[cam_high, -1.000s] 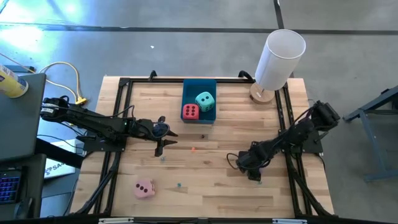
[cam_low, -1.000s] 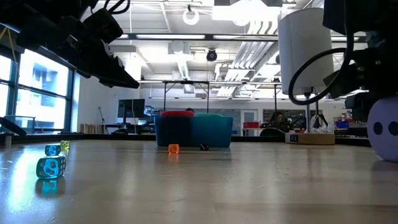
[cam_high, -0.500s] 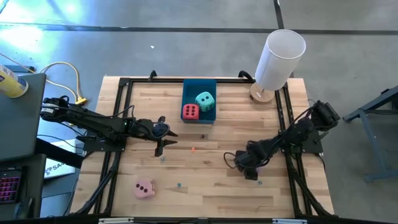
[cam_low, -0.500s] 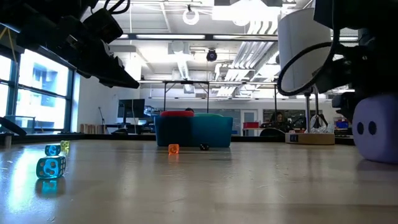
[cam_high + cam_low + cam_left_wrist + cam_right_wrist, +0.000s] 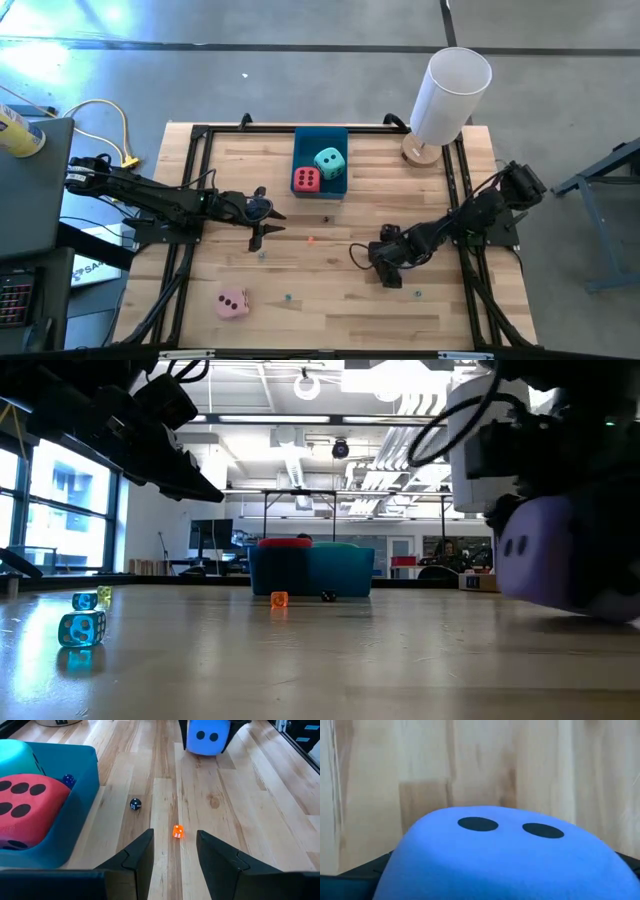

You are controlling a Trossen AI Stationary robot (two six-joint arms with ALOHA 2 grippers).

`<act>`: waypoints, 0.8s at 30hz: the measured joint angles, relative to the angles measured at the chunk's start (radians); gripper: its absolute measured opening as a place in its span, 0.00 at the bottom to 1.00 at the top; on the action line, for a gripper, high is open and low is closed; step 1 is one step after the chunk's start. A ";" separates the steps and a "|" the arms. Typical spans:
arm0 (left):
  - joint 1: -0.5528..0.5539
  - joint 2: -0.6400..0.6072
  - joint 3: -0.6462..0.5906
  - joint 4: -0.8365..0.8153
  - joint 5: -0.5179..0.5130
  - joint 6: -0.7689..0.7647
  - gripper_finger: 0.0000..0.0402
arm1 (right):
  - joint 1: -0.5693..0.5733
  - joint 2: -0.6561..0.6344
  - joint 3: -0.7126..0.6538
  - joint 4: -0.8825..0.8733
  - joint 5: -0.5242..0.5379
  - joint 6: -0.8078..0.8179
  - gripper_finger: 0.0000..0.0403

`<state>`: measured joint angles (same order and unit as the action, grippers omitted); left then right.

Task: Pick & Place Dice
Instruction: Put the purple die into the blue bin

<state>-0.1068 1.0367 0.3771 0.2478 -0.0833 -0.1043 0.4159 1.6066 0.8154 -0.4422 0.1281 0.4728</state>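
Note:
The lilac purple die is between the fingers of my right gripper, right of the table's middle; the gripper hides it in the high view. A red die and a teal die lie in the blue tray at the far middle. A light pink die rests on the table near the front left. My left gripper hovers open left of centre, holding nothing. My right gripper pinches the purple die by two opposite sides between its two fingers, which come steeply from above. The two-pip face is turned toward the wrist. The die sits tilted in the hold; whether its lower edge is off the table, I cannot tell.
Small dice lie about the middle of the table: an orange one, a dark blue one, a clear blue one and a yellow one. A tall white cylinder stands at the far right corner.
My right gripper has moved toward the table's left edge, with its wrist tipping and turning. It has carried the purple die along, and the die now sits tilted.

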 joint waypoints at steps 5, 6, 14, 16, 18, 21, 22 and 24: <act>0.000 0.000 0.000 0.000 0.000 0.000 0.35 | -0.038 0.000 0.000 0.106 0.041 -0.082 0.99; 0.000 0.000 0.000 0.000 0.000 0.000 0.35 | -0.048 -0.002 0.000 0.128 0.050 -0.100 0.99; 0.000 0.000 0.000 0.000 0.000 0.003 0.35 | -0.160 -0.074 0.000 0.356 0.141 -0.330 0.98; 0.000 0.000 0.000 0.001 0.000 0.002 0.35 | -0.203 -0.096 0.003 0.438 0.142 -0.407 0.98; 0.000 0.000 0.000 0.002 0.000 0.002 0.35 | -0.255 -0.101 -0.001 0.542 0.134 -0.473 0.98; 0.000 0.000 0.000 0.025 0.000 0.017 0.35 | -0.331 -0.100 0.001 0.684 0.112 -0.552 0.98; 0.001 0.000 0.000 0.033 -0.001 0.027 0.35 | -0.360 -0.100 0.000 0.726 0.092 -0.574 0.98; 0.002 0.000 0.000 0.058 -0.008 0.051 0.35 | -0.413 -0.092 0.002 0.795 0.037 -0.609 0.98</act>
<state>-0.1051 1.0370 0.3771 0.3060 -0.0916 -0.0532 0.0028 1.5141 0.8169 0.3531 0.1648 -0.1364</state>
